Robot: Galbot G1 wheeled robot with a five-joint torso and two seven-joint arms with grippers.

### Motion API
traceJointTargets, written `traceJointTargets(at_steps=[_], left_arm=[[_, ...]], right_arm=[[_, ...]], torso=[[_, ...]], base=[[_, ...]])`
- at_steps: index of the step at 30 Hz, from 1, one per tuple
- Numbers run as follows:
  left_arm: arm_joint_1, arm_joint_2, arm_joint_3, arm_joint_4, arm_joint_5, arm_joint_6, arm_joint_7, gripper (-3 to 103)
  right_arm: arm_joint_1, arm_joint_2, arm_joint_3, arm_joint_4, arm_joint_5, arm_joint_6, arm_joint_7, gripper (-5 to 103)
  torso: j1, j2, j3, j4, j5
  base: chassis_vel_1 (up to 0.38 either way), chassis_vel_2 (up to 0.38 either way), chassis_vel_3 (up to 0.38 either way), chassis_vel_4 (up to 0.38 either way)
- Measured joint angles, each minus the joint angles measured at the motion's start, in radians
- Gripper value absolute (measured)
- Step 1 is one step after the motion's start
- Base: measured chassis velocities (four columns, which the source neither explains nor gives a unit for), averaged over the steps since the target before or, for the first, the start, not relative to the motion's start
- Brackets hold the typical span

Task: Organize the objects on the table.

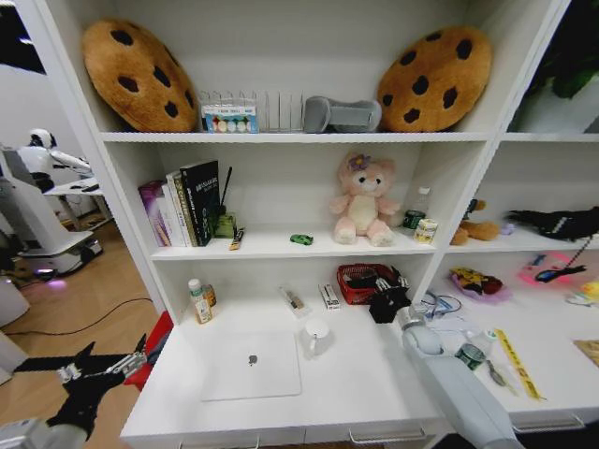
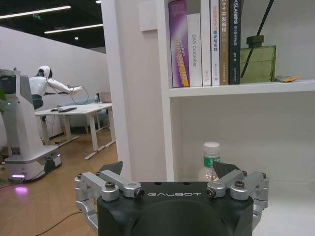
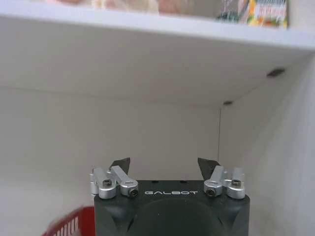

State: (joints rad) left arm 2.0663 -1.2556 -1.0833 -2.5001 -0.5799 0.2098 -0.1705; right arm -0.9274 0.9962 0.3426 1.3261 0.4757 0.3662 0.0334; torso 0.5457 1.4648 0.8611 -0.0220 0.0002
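Both grippers bore the name GALBOT on their black housings. Left gripper (image 2: 167,169) hung off the worktop's (image 1: 365,383) left front corner, fingers (image 2: 112,167) spread wide and holding nothing. Right gripper (image 1: 387,306) stood over the rear of the worktop, just right of the red basket (image 1: 355,284), fingers (image 3: 121,164) likewise wide and empty.

Contents of the red basket were dark and could not be identified. A white mug (image 1: 315,337) stood just right of the laptop (image 1: 253,366), which lay closed and flat near the worktop's front edge. A capped bottle (image 1: 197,301) stood behind the laptop at the left rear. A small box (image 1: 329,296) lay just left of the basket.

On the shelf above the worktop sat books (image 1: 183,205), a green toy car (image 1: 301,239) and a pink plush (image 1: 361,200). One book spine read DAS Controller. The room floor was wood.
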Motion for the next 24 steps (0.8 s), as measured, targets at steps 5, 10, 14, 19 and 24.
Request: traceJointTargets(at_steps=[5, 10, 14, 19, 24], left_arm=[[0.0, 0.0, 0.0, 0.0, 0.0, 0.0, 0.0, 100], [0.0, 0.0, 0.0, 0.0, 0.0, 0.0, 0.0, 100], [0.0, 0.0, 0.0, 0.0, 0.0, 0.0, 0.0, 100], [0.0, 0.0, 0.0, 0.0, 0.0, 0.0, 0.0, 100], [0.0, 0.0, 0.0, 0.0, 0.0, 0.0, 0.0, 100]], right_arm=[[-0.134, -0.038, 0.046, 0.183, -0.001, -0.101, 0.067, 96], [-0.273, -0.05, 0.111, 0.338, -0.003, -0.118, 0.101, 100], [-0.377, -0.067, 0.147, 0.43, 0.082, -0.192, 0.119, 100], [-0.489, -0.112, 0.237, 0.515, 0.213, -0.309, 0.071, 100], [-0.542, -0.11, 0.299, 0.518, 0.194, -0.283, 0.039, 100]], torso=[[0.0, 0.0, 0.0, -0.0004, -0.0002], [0.0, 0.0, 0.0, -0.0001, -0.0002], [0.0, 0.0, 0.0, -0.0001, 0.0001], [0.0, 0.0, 0.0, -0.0004, -0.0005], [0.0, 0.0, 0.0, -0.0001, -0.0001]], base=[[0.0, 0.0, 0.0, 0.0], [0.0, 0.0, 0.0, 0.0], [0.0, 0.0, 0.0, 0.0], [0.0, 0.0, 0.0, 0.0], [0.0, 0.0, 0.0, 0.0]])
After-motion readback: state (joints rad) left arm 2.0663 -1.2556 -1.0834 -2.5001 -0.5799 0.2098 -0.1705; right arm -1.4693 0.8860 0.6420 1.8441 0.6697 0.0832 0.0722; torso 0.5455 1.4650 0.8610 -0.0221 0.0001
